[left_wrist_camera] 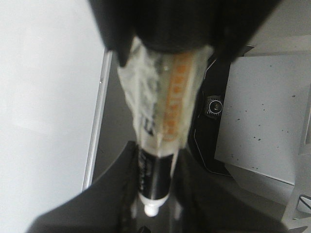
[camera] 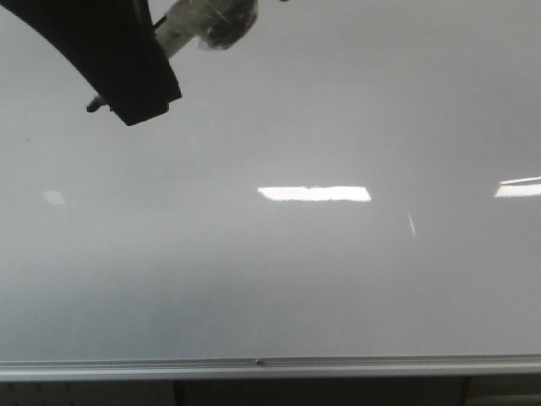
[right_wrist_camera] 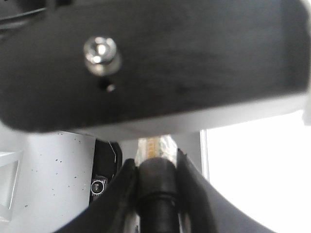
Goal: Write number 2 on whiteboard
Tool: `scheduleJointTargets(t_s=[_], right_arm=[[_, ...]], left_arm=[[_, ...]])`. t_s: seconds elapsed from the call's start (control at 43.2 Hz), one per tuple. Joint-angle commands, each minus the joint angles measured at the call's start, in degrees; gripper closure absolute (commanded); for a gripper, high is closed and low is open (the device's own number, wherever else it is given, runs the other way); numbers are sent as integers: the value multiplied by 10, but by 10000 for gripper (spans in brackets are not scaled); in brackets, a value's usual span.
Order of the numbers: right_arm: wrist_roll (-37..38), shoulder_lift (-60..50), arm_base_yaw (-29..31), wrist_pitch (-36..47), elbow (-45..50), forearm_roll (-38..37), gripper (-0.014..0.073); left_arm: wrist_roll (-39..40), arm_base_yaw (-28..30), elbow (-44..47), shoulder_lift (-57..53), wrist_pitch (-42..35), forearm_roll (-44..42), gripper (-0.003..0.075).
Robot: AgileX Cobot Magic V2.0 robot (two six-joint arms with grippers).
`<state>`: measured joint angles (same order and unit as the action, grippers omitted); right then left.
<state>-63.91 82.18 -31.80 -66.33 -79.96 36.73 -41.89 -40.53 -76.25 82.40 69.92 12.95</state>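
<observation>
The whiteboard (camera: 270, 279) fills the front view, glossy grey-white, with its silver rim (camera: 270, 366) along the lower edge. No number 2 shows on it. A marker (camera: 211, 21) wrapped in clear tape is at the top left, next to a black gripper part (camera: 127, 72). In the left wrist view my left gripper (left_wrist_camera: 156, 162) is shut on the marker's black-and-white end (left_wrist_camera: 154, 179). In the right wrist view my right gripper (right_wrist_camera: 154, 167) is shut on the marker's black cap (right_wrist_camera: 155, 189). The two grippers face each other along the marker.
Bright light reflections (camera: 313, 193) lie on the board's middle and at its right edge (camera: 517, 188). Beyond the board's rim (left_wrist_camera: 99, 111) the wrist views show a speckled grey surface (left_wrist_camera: 262, 107) and a black device with a round dial (left_wrist_camera: 214, 105).
</observation>
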Motion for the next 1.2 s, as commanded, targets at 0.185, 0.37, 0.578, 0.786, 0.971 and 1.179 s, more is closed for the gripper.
scheduleJointTargets(t_s=[0.185, 0.37, 0.578, 0.786, 0.971, 1.179], right_arm=[[12, -15, 0, 6, -21, 24, 557], [100, -26, 1, 5, -36, -88, 557], [309, -54, 16, -3, -38, -271, 557], [369, -90, 165, 44, 14, -203, 557], [342, -166, 261, 153, 123, -109, 557], [321, -299, 243, 430, 328, -73, 557]], left_arm=[[5, -3, -19, -16, -35, 12, 384], [47, 21, -19, -41, -49, -1, 239], [120, 89, -10, -93, -78, -1, 240], [183, 154, 42, -168, -103, -1, 240], [190, 173, 94, -230, -120, -1, 240], [190, 174, 111, -263, -125, 0, 240]])
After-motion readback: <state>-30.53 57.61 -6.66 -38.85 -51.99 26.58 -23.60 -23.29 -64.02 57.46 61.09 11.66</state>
